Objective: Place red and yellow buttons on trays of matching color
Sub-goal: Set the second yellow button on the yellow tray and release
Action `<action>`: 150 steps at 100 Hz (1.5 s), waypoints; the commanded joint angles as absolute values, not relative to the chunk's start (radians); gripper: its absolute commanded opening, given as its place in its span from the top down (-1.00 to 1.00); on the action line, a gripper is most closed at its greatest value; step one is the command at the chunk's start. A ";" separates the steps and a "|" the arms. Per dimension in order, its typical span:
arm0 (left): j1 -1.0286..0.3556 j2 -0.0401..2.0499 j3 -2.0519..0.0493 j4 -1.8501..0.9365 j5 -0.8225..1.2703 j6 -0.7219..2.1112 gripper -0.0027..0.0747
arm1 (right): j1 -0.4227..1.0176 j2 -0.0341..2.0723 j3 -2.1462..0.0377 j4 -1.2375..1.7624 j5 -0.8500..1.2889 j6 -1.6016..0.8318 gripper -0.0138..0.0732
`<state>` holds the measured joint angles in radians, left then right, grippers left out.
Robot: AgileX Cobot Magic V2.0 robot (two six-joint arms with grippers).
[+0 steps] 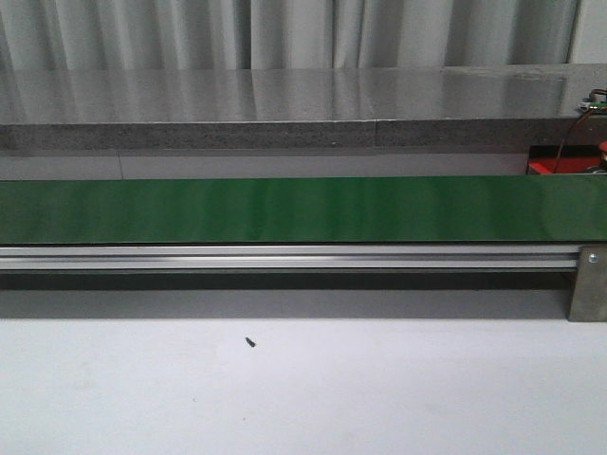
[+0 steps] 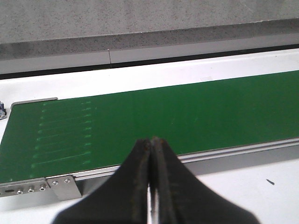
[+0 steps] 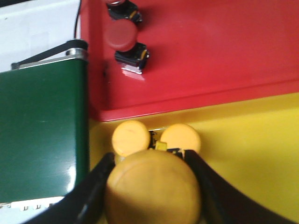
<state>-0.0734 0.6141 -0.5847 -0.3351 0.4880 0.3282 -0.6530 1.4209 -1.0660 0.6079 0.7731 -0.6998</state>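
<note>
The right gripper (image 3: 153,196), its fingers clamped on a yellow button (image 3: 153,189), hangs over the yellow tray (image 3: 252,140) beside two yellow buttons (image 3: 132,136) already there, so release seems next; the left gripper (image 2: 151,144), fingers pressed together empty, hovers above the green conveyor belt (image 2: 187,112).

Green conveyor belt (image 1: 303,209) runs bare across the whole front view; passage above it is unobstructed. The white tabletop (image 1: 303,389) in front of the belt carries only a small dark speck (image 1: 250,341). Beyond the belt's end, the yellow tray (image 3: 252,140) holds two yellow buttons (image 3: 131,136) crowded beside the belt; its remaining floor is open. Adjoining, the red tray (image 3: 219,51) has red buttons (image 3: 120,36) clustered near the belt, remainder free.
</note>
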 commanded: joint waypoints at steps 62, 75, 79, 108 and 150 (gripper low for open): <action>-0.080 0.616 -0.611 -0.354 0.421 0.328 0.98 | -0.677 1.524 -0.911 0.630 0.612 -0.749 0.23; -0.080 0.616 -0.611 -0.354 0.421 0.328 0.98 | -0.677 1.555 -0.908 0.630 0.598 -0.749 0.23; -0.080 0.616 -0.611 -0.354 0.421 0.328 0.98 | -0.677 1.565 -0.908 0.630 0.593 -0.749 0.22; -0.080 0.616 -0.611 -0.354 0.421 0.328 0.98 | -0.677 1.574 -0.908 0.630 0.556 -0.749 -0.01; -0.080 0.616 -0.611 -0.354 0.421 0.328 0.98 | -0.676 1.574 -0.908 0.630 0.558 -0.749 -0.29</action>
